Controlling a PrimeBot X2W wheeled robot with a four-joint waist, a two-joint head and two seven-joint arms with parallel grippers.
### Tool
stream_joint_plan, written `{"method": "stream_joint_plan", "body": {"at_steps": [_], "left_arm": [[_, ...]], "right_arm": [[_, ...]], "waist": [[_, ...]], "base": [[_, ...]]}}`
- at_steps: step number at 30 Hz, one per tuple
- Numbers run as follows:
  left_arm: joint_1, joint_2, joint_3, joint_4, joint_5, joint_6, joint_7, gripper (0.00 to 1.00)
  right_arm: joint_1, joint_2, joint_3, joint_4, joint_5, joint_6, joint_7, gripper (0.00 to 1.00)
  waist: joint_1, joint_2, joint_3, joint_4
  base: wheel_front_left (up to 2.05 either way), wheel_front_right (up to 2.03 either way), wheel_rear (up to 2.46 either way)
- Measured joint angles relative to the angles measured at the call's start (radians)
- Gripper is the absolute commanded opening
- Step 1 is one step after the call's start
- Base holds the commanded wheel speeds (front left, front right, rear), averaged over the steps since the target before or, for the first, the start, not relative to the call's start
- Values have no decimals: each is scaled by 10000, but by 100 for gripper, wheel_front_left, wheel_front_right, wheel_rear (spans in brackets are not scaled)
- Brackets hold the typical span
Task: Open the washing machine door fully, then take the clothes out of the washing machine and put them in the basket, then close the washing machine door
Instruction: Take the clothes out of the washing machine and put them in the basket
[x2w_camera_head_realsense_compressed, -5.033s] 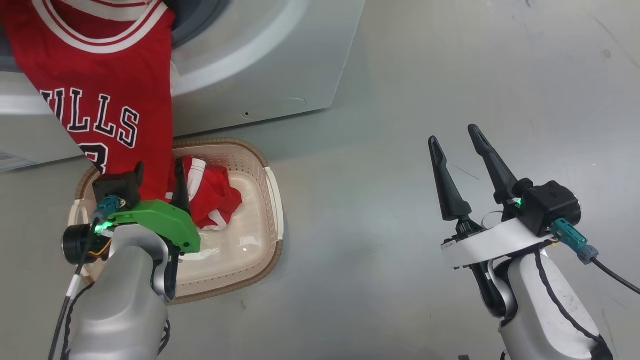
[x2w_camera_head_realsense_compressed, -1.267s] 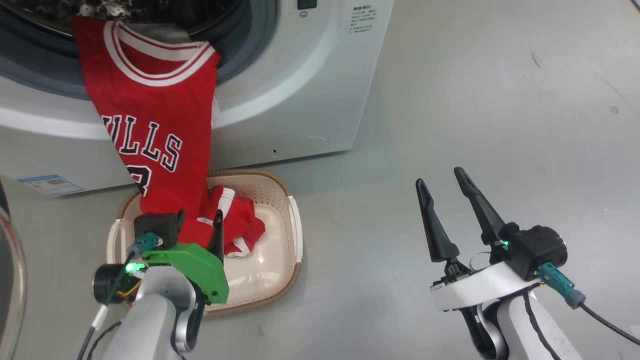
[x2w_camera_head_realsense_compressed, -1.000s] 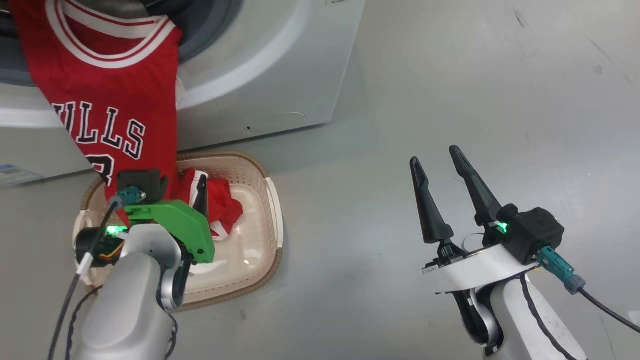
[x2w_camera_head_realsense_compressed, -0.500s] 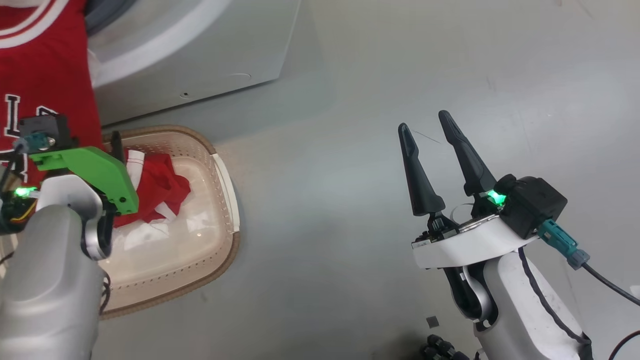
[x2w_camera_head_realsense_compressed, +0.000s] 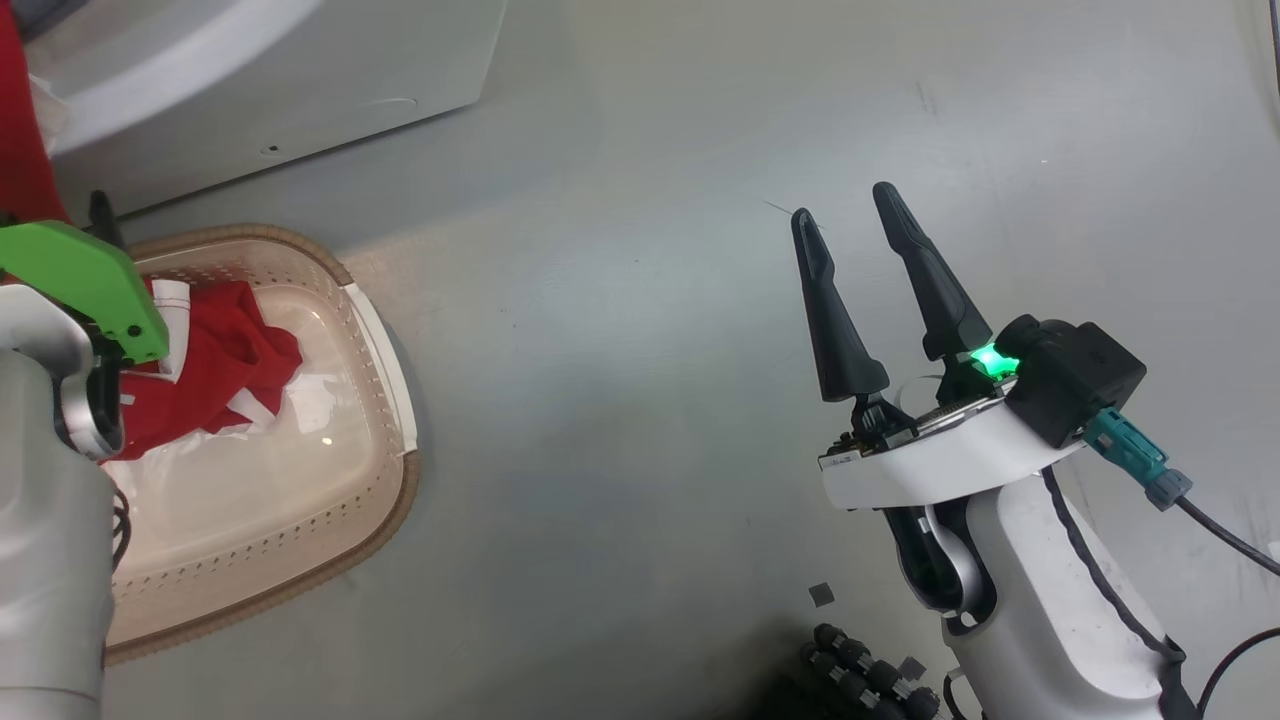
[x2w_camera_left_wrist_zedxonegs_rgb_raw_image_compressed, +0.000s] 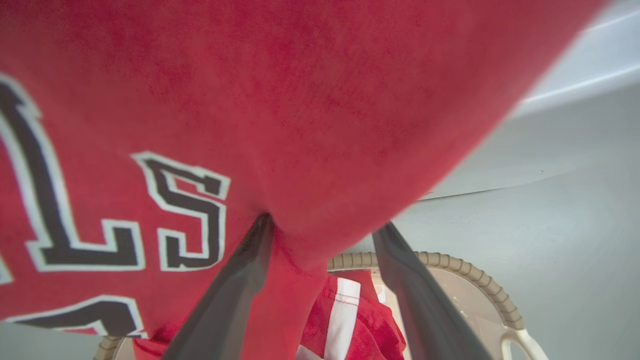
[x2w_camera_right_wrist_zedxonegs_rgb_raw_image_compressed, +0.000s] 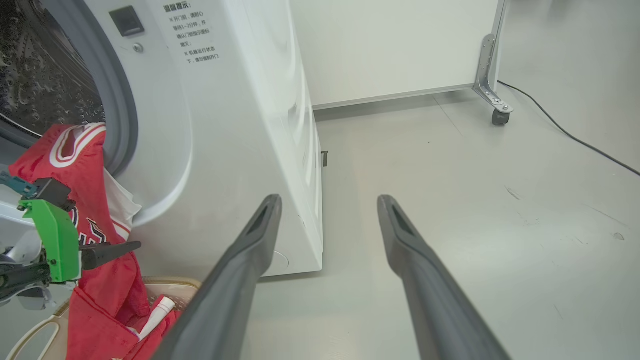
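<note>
Evidently the task is about halfway done. The mouth of the washing machine (x2w_camera_right_wrist_zedxonegs_rgb_raw_image_compressed: 225, 125) is seen uncovered, so the door is judged to be opened already. One red garment (x2w_camera_head_realsense_compressed: 220, 370) is found crumpled in the basket (x2w_camera_head_realsense_compressed: 330, 490), which is set on the floor just beside the foot of the machine's front. The jersey (x2w_camera_right_wrist_zedxonegs_rgb_raw_image_compressed: 82, 150) is not yet out: its collar is caught on the lip of the drum (x2w_camera_right_wrist_zedxonegs_rgb_raw_image_compressed: 45, 65) and its body is draped down the front toward the basket. The left gripper (x2w_camera_left_wrist_zedxonegs_rgb_raw_image_compressed: 325, 222) is held at the jersey above the basket, its jaws spread wide, with a fold of red cloth hanging between them but not pinched. The right gripper (x2w_camera_head_realsense_compressed: 845, 203) is held over bare floor, well apart from the basket, its jaws likewise apart and nothing carried. By this judgement, the jersey is left to be gripped, drawn free and dropped in the basket, and the door is left to be shut.
</note>
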Motion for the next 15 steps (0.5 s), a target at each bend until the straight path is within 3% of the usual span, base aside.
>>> {"method": "stream_joint_plan", "body": {"at_steps": [3, 4, 5, 6, 15], "left_arm": [[-152, 38, 431, 301, 140, 0, -209, 100], [-170, 46, 554, 407, 176, 0, -282, 63], [-187, 50, 644, 500, 215, 0, -313, 36], [-210, 44, 725, 581, 251, 0, -387, 0], [-352, -422, 1174, 1022, 326, 0, -1174, 0]], "right_arm": [[-33, 2, -4, 2, 27, -2, 0, 100], [-35, 2, -4, 8, 27, -2, 0, 100], [-44, 2, -2, 15, 29, -2, 0, 100], [-55, 2, 0, 19, 33, -2, 0, 100], [-234, 2, -10, 213, 17, -12, 0, 100]], "waist": [[0, 0, 98, -52], [0, 0, 116, -61], [0, 0, 128, -64], [0, 0, 135, -62], [0, 0, 85, 70]], "base": [[0, 0, 0], [0, 0, 0], [0, 0, 0], [0, 0, 0], [0, 0, 0]]}}
